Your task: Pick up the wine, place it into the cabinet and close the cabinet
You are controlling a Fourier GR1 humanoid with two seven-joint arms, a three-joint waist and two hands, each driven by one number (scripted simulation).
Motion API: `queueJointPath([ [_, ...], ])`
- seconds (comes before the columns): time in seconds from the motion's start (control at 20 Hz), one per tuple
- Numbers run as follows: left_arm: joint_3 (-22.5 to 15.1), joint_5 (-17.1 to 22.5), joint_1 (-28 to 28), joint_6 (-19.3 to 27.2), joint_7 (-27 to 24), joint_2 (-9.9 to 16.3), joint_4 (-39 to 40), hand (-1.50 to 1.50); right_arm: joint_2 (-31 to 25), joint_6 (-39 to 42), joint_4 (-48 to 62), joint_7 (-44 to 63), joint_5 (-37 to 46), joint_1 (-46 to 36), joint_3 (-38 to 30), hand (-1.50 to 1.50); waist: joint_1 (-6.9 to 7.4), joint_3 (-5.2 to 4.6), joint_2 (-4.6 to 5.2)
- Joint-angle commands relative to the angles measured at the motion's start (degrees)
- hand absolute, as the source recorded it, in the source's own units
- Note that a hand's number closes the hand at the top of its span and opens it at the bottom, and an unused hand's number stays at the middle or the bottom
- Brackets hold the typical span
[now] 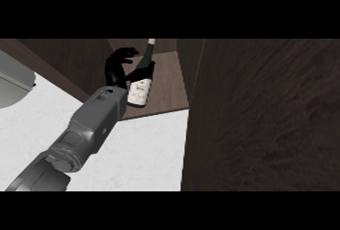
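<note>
A dark wine bottle (139, 90) with a pale label and a light cap stands slightly tilted on the cabinet's wooden shelf (166, 85), inside the open cabinet at the top middle. My left hand (118, 67) reaches in from the lower left, and its fingers are open beside the bottle's upper body and neck. The hand is on the bottle's left side and hides part of its shoulder. The right hand does not show.
The cabinet's open door (266, 117) is a large dark wooden panel that fills the view's right side, close to me. The white counter (146, 152) lies below the shelf. A grey rounded object (13, 85) sits at the left edge.
</note>
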Motion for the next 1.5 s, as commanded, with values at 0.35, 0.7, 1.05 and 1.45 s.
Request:
queueJointPath([
  [0.35,0.1,-0.1,1.8,-3.7,1.3,3.1,0.8,-1.5,0.4,-0.2,-1.4,0.7,-1.0,0.9,-0.2,-1.5,0.37,-0.14,0.07],
  [0.7,-2.5,-2.7,0.2,-8.8,-0.4,5.6,0.6,-1.5,0.0,-0.2,-1.1,0.8,-0.6,0.1,0.1,-1.5,1.48,-0.09,-0.54],
  [1.05,-0.6,-0.8,0.7,-24.5,-6.1,4.4,-5.9,-1.5,-0.2,-1.2,-1.2,1.3,-0.1,0.1,-1.0,-1.5,4.59,-0.13,-1.98],
  [1.45,5.5,4.5,0.0,-37.6,-10.8,1.2,-10.4,-1.5,-1.9,-2.8,-2.8,4.2,-0.9,-0.9,-2.7,-1.5,6.9,0.0,-3.23],
])
